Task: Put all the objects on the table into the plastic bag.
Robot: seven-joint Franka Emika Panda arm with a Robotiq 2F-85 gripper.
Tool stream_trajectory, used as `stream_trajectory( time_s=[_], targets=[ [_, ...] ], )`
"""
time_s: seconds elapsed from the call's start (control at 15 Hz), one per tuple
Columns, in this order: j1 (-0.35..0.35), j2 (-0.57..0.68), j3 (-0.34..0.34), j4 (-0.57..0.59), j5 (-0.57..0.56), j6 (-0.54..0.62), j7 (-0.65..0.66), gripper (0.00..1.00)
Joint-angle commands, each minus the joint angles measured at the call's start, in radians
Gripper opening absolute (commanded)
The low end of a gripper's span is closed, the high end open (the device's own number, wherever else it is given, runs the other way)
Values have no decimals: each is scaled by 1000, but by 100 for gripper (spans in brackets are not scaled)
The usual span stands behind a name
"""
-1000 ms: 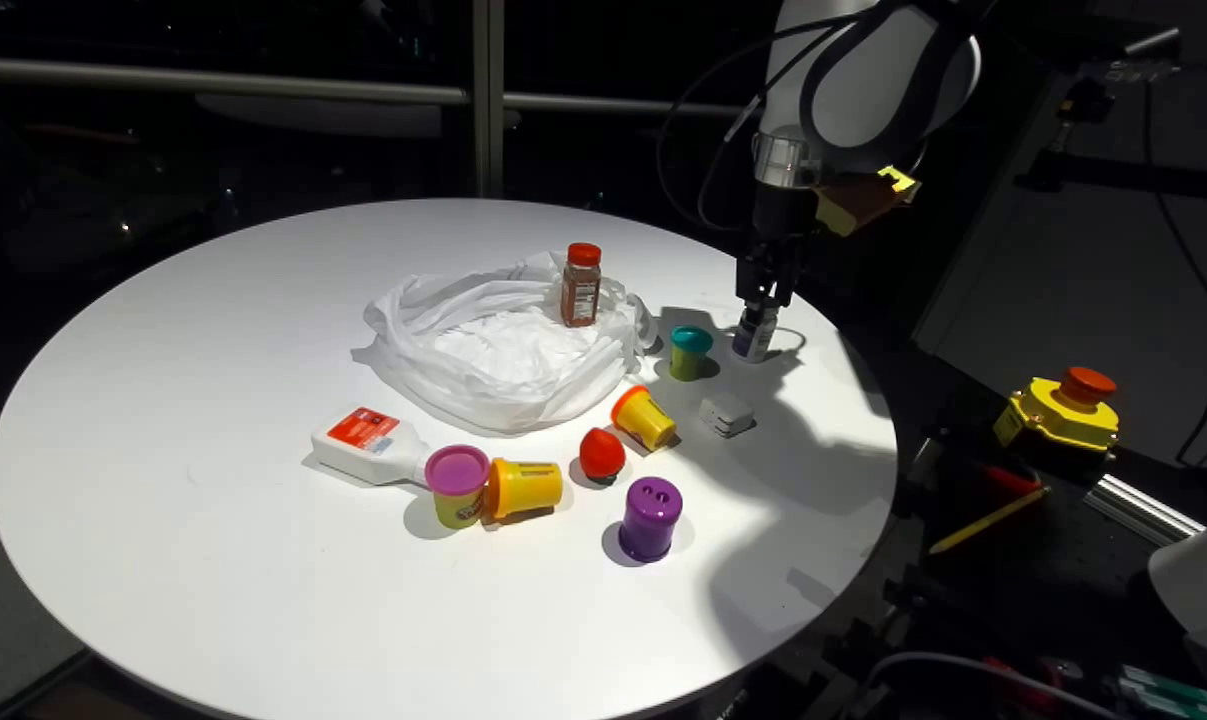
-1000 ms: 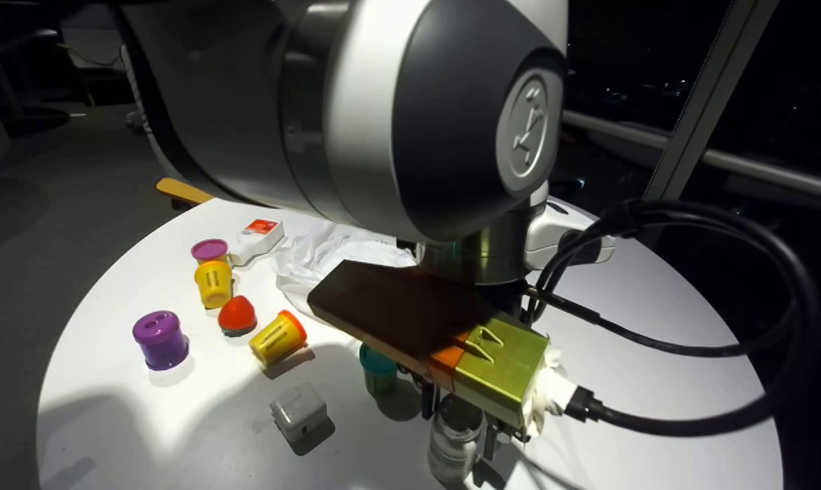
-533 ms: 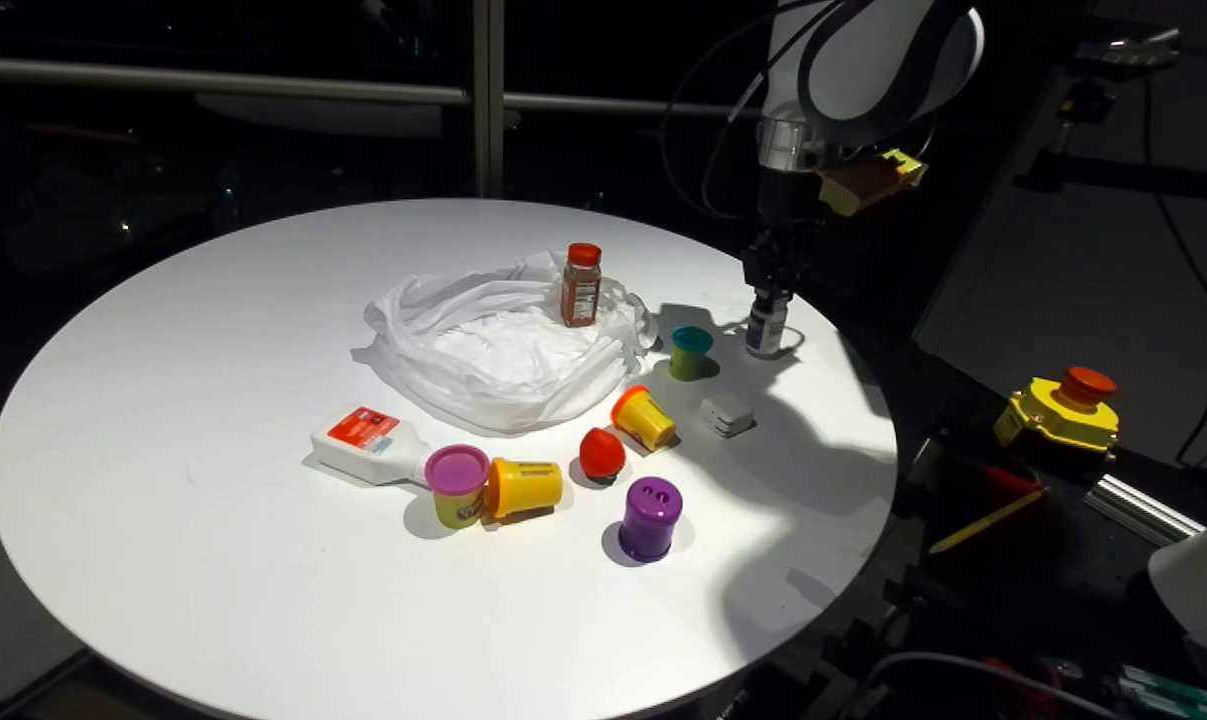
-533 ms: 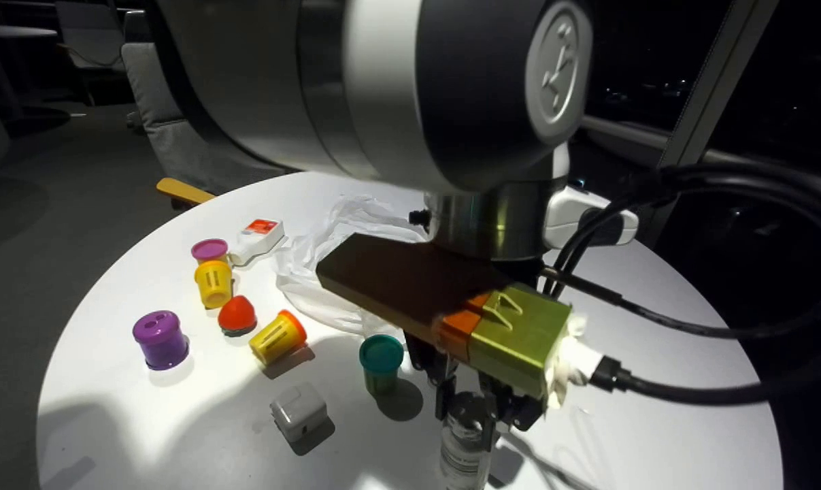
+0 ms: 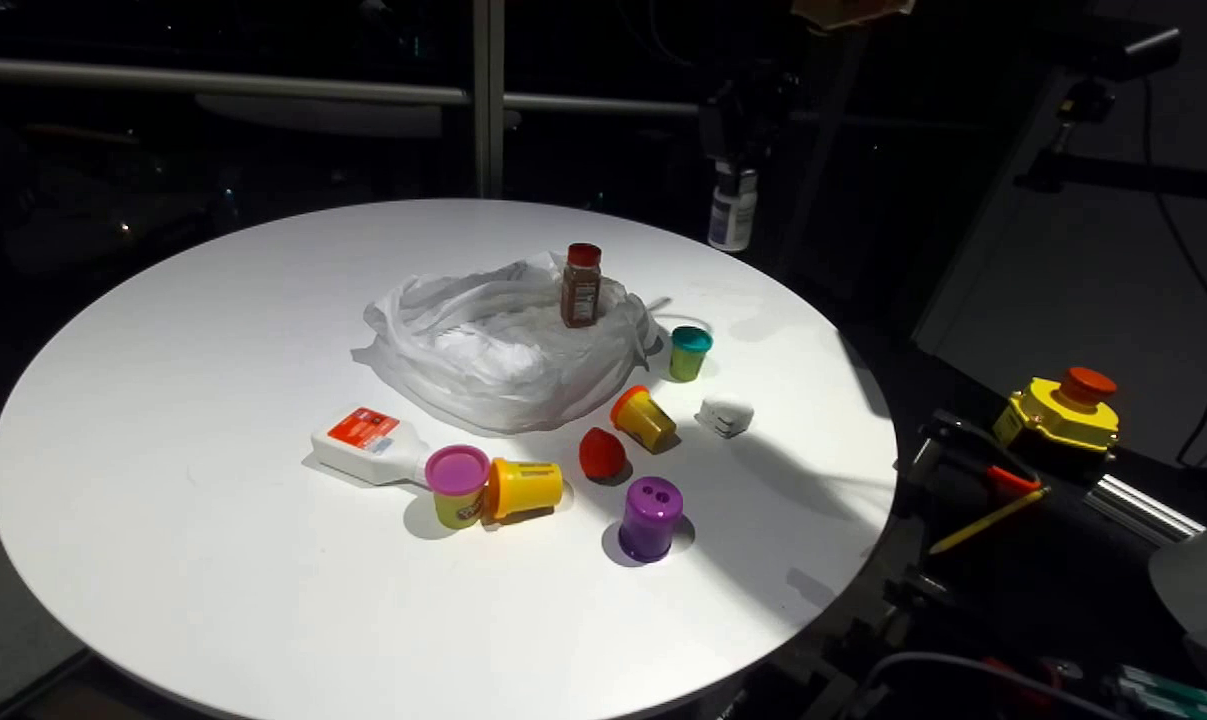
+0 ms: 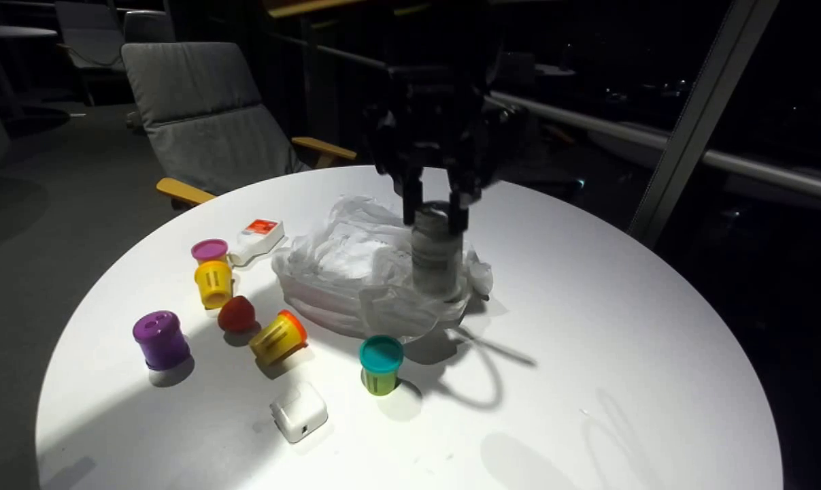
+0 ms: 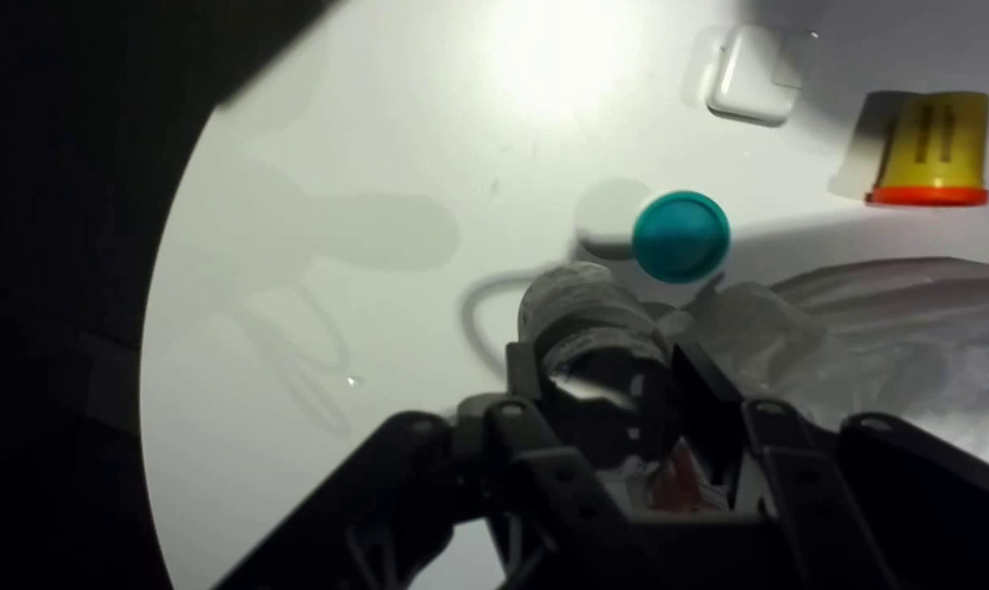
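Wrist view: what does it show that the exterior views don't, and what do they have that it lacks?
In the wrist view only: the teal-lidded cup from almost straight above, its sides hidden.

In both exterior views only: the red-labelled white bottle, the purple-lidded cup, the yellow-lidded cup and the purple cup.

In all three: the end effector gripping a small bottle near its top, the teal-lidded cup, the white block, the orange-lidded cup, the table and the plastic bag, cut off in the wrist view.
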Motion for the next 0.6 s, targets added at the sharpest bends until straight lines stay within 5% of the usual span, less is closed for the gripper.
stream_trajectory(
  time_s=[0.0, 0.53],
  targets=[
    [43, 83, 73, 130, 14, -11, 70, 19],
    [104, 402, 84, 410, 27, 90, 192, 19]
  ],
)
